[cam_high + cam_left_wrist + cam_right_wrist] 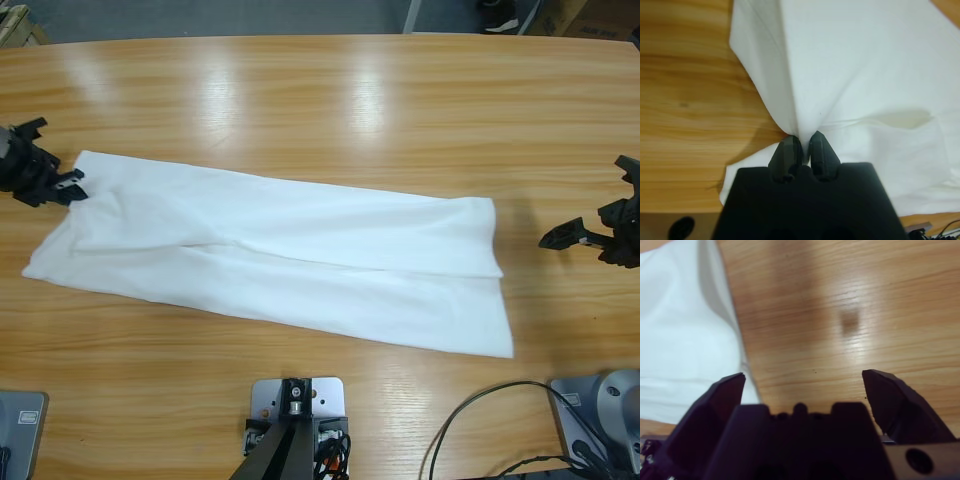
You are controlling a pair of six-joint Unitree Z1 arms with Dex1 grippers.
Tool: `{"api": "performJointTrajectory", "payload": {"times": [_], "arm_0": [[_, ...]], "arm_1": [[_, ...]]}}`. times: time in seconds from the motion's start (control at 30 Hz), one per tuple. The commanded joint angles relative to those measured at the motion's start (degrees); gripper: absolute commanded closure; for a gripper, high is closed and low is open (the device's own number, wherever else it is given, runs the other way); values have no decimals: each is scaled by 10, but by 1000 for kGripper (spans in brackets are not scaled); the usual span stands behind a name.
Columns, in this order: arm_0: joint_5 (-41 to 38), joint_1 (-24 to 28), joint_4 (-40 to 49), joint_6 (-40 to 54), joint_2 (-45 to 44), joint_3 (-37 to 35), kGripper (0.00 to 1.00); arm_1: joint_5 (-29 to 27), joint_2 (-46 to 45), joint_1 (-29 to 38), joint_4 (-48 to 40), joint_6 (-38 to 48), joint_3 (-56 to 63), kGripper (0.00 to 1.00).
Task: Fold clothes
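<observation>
Shirt [280, 255], plain white, lies folded into a long strip across the middle of the wooden table [350, 100], running from upper left down to lower right in the high view, w/ a fold line along its length and an upper layer ending short of the lower one at the right end. Left gripper [70, 185] sits at the strip's left end, at the top corner; from above it's just a dark shape touching the cloth edge, grip not readable there. Left wrist view settles it: left gripper [802, 145] has both jaws pressed together on a pinch of white fabric, cloth [860, 75] fanning out tight from the tips, w/ bare table [685, 100] beside it. Right gripper [570, 237] is off the right end of the strip, near but apart from the fabric, over bare wood. Right wrist view shows what the high view only hints at: right gripper [802, 385] has jaws spread wide w/ nothing between them, only wood grain [840, 305] in the gap, and the shirt's edge [685, 330] filling the left part of that view, beside one jaw; can't tell if it touches.
</observation>
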Motion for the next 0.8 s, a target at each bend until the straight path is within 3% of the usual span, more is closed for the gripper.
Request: {"api": "performJointTrajectory", "payload": {"times": [0.03,0.17,0.4,0.6,0.8], "arm_0": [[5,6,29,15,12,-2,65],[5,-37,30,17,-14,3,27],[11,-103,43,-5,-54,5,27],[11,-125,48,-21,-56,0,27],[15,-129,60,-25,-67,0,27]], "arm_1": [[68,20,1,-40,35,30,41],[143,12,1,-77,59,49,110],[204,31,1,-193,87,137,147],[218,55,7,-210,95,144,151],[207,119,61,-265,156,147,150]]}}
